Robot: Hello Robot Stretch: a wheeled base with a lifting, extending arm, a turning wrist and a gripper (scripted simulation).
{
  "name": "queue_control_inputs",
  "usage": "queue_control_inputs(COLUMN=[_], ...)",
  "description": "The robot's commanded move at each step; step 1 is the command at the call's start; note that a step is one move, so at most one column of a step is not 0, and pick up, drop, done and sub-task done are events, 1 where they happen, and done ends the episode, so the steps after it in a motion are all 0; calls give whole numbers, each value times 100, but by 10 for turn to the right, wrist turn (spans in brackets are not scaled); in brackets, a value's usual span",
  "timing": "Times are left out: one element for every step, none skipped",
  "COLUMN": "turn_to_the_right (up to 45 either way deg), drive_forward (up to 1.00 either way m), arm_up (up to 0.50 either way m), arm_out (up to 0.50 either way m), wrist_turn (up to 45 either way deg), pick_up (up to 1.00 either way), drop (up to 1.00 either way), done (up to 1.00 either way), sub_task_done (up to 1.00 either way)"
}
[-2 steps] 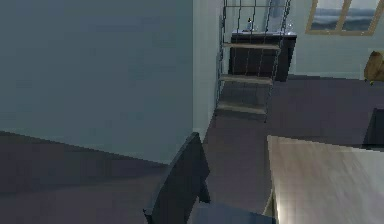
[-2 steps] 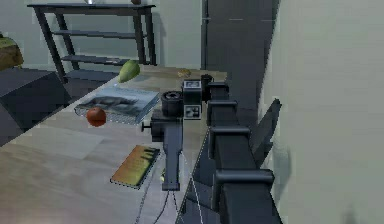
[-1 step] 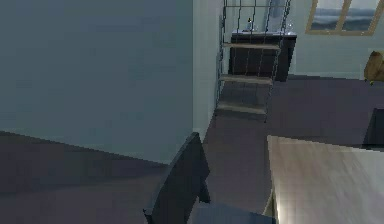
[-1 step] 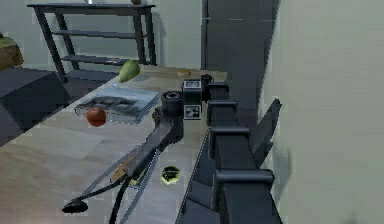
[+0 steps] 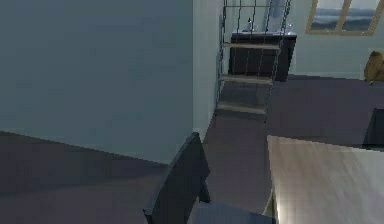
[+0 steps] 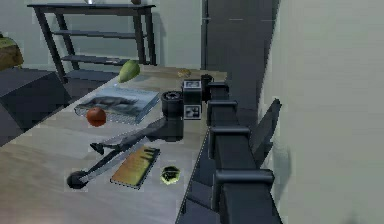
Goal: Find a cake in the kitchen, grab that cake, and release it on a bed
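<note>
I cannot tell where the cake is from here. The end effector (image 6: 105,147) reaches out across the wooden desk (image 6: 45,160). A flat orange-brown slab (image 6: 135,166) lies at it on the top, and its dark round-ended fingers hold nothing. Just beside the slab sits a small round yellow-and-dark item (image 6: 171,176). Farther out a red fruit (image 6: 96,116) touches a flat grey tray-like thing (image 6: 122,98), and a green pear (image 6: 128,70) stands beyond that. A dark shelf unit (image 6: 95,30) stands past the desk. In the forward view a dark chair (image 5: 185,185) stands at the desk's corner, by a blue-grey wall (image 5: 100,70).
</note>
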Motion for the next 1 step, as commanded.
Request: queue_control_inputs(turn_to_the_right=[0], drive_forward=[0], arm_up=[0], arm_out=[0], wrist_turn=[450], pick_up=[0], drop=[0], done=[0], sub_task_done=[0])
